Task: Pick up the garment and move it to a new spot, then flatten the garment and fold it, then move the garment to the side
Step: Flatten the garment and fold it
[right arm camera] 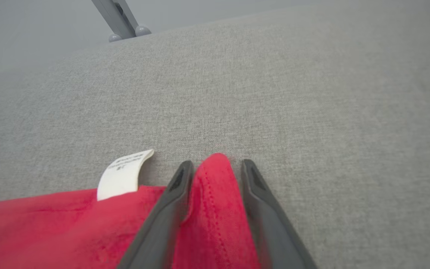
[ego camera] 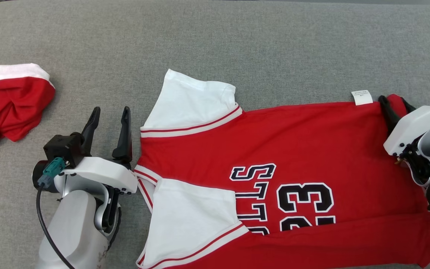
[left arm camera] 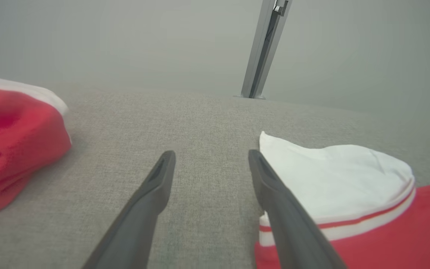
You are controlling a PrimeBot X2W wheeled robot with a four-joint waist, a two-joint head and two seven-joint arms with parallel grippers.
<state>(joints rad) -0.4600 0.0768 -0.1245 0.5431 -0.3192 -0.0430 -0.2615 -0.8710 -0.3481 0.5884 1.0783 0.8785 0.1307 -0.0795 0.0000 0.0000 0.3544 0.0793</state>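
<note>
Grey table (ego camera: pixel 215 37): jersey (ego camera: pixel 312 142) partly folded, centre to 3 o'clock. Move and flatten look done; rest of fold and shift aside left. Second red garment (ego camera: pixel 9 104) heaped at 9 o'clock. At 8 o'clock left gripper (ego camera: pixel 111 109), fingers apart, empty, beside collar. At 3 o'clock right gripper (right arm camera: pixel 215 166) straddles hem corner (right arm camera: pixel 215 201). Firm pinch? Cannot tell.
</note>
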